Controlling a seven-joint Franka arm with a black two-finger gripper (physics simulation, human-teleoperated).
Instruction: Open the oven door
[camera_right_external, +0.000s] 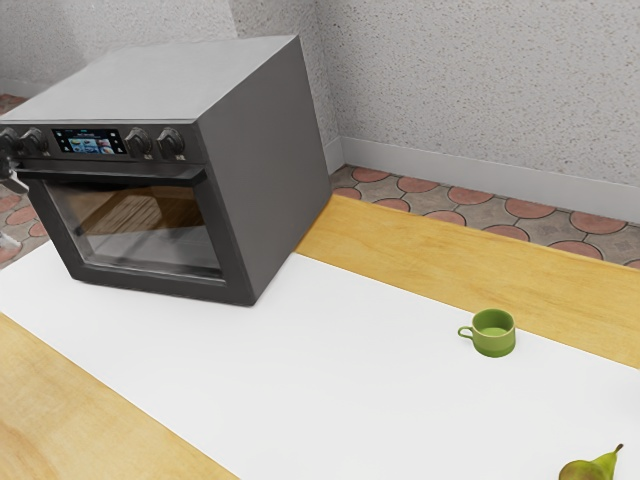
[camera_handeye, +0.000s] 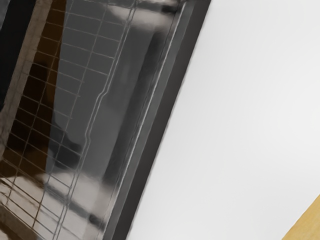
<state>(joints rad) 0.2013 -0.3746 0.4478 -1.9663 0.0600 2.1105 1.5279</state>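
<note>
Toward the exterior view's left, you have the oven (camera_right_external: 268, 150) on the bench (camera_right_external: 450, 260), its door (camera_right_external: 150, 240) shut below the knobs (camera_right_external: 138, 143) and display (camera_right_external: 90, 142). Near the handle (camera_right_external: 120, 180), at that view's edge, you see a sliver of the pincer (camera_right_external: 14, 178); whether it stands apart, together or clamped, you cannot tell. Your wrist view faces the door's glass, with a rack (camera_handeye: 103, 94) behind it. You also have a green mug (camera_right_external: 494, 340) and a pear (camera_right_external: 590, 469), well apart from the oven.
</note>
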